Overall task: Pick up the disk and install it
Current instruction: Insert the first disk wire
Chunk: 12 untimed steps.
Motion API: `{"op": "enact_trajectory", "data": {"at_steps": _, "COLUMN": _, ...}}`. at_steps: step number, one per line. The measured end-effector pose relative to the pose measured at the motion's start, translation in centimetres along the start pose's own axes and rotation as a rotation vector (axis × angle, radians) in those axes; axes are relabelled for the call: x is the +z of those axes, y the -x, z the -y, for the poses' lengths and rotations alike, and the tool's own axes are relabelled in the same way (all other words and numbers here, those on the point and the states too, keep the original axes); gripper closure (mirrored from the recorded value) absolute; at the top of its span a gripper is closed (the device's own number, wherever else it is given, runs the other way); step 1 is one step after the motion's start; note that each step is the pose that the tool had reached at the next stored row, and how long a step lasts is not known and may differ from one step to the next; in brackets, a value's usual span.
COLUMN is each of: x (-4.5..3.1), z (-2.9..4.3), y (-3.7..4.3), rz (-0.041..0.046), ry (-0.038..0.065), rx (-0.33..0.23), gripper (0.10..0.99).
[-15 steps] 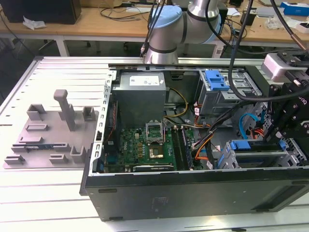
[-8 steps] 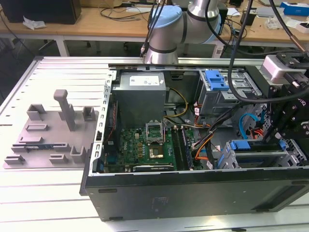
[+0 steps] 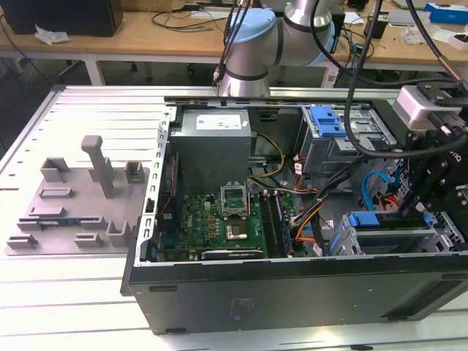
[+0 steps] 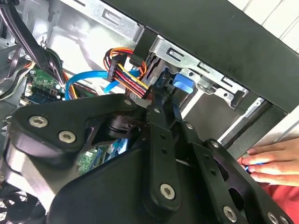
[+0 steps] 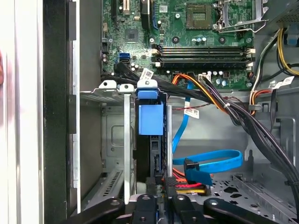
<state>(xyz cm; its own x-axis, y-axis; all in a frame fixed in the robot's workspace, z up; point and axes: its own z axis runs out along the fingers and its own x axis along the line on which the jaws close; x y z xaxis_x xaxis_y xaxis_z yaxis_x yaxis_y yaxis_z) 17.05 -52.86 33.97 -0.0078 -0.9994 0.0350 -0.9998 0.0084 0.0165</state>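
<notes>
The disk (image 5: pixel 150 140) stands edge-on in a slot of the grey drive cage (image 5: pixel 112 88), and its blue carrier handle (image 5: pixel 150 119) is at the slot's far end. In the exterior view the blue carrier (image 3: pixel 373 219) sits in the cage at the case's near right corner. My black gripper (image 5: pixel 161 201) is at the disk's near end, its fingers (image 5: pixel 145 205) drawn close together on a thin part of it. The second wrist view shows the gripper (image 4: pixel 156 98) just behind the blue handle (image 4: pixel 182 84). The gripper (image 3: pixel 431 205) hangs over that cage.
The open computer case (image 3: pixel 292 292) lies on a slatted table. Black cable bundles (image 5: pixel 261 126) and a blue data cable (image 5: pixel 210 161) run beside the cage. A person's hand (image 4: pixel 271 161) is at the table, clear of the case. A second cage with a blue latch (image 3: pixel 327 121) stands further back.
</notes>
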Motion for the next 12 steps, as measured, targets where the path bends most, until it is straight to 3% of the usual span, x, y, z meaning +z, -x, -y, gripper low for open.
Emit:
{"op": "enact_trajectory", "data": {"at_steps": 1, "x": -0.32, "z": 0.00, "y": -0.01, "rz": 0.0000, "ry": 0.000, "rx": 0.000, "gripper": 0.843}}
{"op": "enact_trajectory", "data": {"at_steps": 6, "x": -1.83, "z": -0.02, "y": -0.06, "rz": 0.0001, "ry": 0.000, "rx": 0.000, "gripper": 0.843}}
{"op": "enact_trajectory", "data": {"at_steps": 10, "x": -4.34, "z": -0.07, "y": -0.01, "rz": -0.0005, "ry": 0.000, "rx": 0.000, "gripper": 0.843}}
{"op": "enact_trajectory", "data": {"at_steps": 12, "x": -4.72, "z": -0.07, "y": 0.04, "rz": -0.0014, "ry": 0.000, "rx": 0.000, "gripper": 0.843}}
